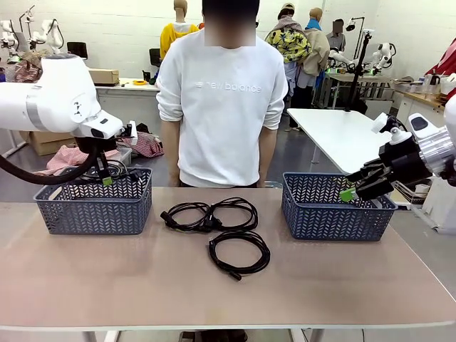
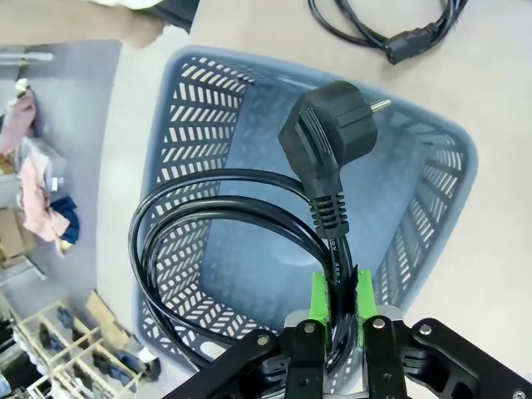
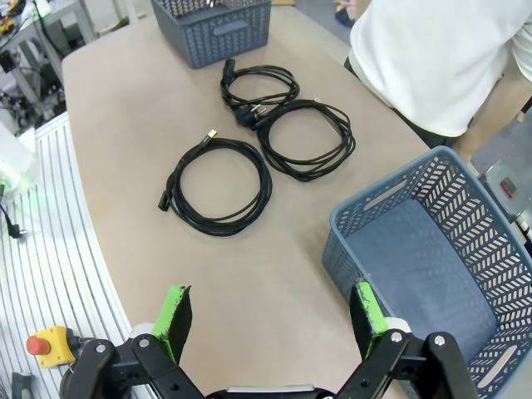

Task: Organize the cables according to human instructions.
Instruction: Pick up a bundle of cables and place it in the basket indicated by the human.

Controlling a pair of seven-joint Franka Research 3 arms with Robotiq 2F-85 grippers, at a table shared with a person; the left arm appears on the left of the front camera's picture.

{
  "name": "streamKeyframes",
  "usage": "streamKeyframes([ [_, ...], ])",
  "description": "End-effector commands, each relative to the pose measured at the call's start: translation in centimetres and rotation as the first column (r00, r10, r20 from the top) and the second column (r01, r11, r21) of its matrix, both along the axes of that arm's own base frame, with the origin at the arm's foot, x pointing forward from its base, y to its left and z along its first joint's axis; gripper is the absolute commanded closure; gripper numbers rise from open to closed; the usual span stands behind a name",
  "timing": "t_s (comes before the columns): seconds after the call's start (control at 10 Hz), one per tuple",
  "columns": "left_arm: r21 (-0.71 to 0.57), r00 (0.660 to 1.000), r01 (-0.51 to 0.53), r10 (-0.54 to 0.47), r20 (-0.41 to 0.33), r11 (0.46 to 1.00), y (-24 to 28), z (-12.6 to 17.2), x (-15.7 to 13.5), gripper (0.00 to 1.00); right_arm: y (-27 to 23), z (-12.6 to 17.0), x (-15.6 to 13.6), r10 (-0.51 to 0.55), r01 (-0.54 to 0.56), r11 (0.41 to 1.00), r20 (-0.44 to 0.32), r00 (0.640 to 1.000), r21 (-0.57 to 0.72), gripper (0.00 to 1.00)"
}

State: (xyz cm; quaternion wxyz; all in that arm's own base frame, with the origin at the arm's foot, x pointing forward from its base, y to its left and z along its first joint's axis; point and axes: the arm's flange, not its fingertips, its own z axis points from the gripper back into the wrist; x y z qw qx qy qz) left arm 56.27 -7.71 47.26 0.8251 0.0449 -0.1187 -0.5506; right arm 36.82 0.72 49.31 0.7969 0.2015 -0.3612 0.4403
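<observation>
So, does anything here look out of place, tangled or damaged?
Nothing stands out. Three cables lie coiled on the table; the left gripper holds the fourth cable over the left basket.

- Cable: black sheath, smooth, slightly glossy.
- Plug: matt black plastic, shiny metal pin.
- Baskets: matt grey-blue perforated plastic.
- Table: smooth, matt beige.
</observation>
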Motion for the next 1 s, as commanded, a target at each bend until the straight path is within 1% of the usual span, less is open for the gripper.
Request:
streamKeyframes([
  [0.0,-0.014,1.0,-0.017,0.017,0.01,1.0,0.19,0.44,0.78,1.0,-0.05,-0.02,0.26,0.019,-0.02,1.0,0.023,1.0,0.018,0.0],
  [0.1,-0.007,0.999,-0.029,0.029,0.016,1.0,0.31,0.45,0.88,1.0,-0.05,-0.02,0.26,0.019,-0.02,1.0,0.023,1.0,0.018,0.0],
  [0.2,0.007,0.999,-0.041,0.041,0.028,0.999,0.46,0.38,1.05,0.78,-0.05,-0.02,0.26,0.019,-0.02,1.0,0.023,1.0,0.018,0.0],
  [0.3,0.009,0.998,-0.048,0.047,0.029,0.999,0.58,0.13,1.25,0.66,-0.05,-0.02,0.26,0.019,-0.02,1.0,0.023,1.0,0.018,0.0],
  [0.4,0.008,0.998,-0.055,0.054,0.032,0.998,0.75,-0.1,1.36,0.59,-0.05,-0.02,0.26,0.019,-0.02,1.0,0.023,1.0,0.018,0.0],
  [0.5,0.008,0.997,-0.065,0.065,0.035,0.998,0.74,-0.15,1.38,0.47,-0.05,-0.02,0.26,0.019,-0.02,1.0,0.023,1.0,0.018,0.0],
  [0.6,0.005,0.997,-0.071,0.071,0.031,0.997,0.58,-0.13,1.29,0.4,-0.05,-0.02,0.26,0.019,-0.02,1.0,0.023,1.0,0.018,0.0],
  [0.7,0.002,0.998,-0.06,0.06,0.016,0.998,0.17,-0.12,1.21,0.28,-0.05,-0.02,0.26,0.019,-0.02,1.0,0.023,1.0,0.018,0.0],
  [0.8,-0.002,0.998,-0.061,0.061,0.007,0.998,-0.05,0.04,1.16,0.21,-0.05,-0.02,0.26,0.019,-0.02,1.0,0.023,1.0,0.018,0.0],
  [0.9,-0.007,0.998,-0.068,0.068,-0.004,0.998,-0.02,0.18,1.12,0.09,-0.05,-0.02,0.26,0.019,-0.02,1.0,0.023,1.0,0.018,0.0],
])
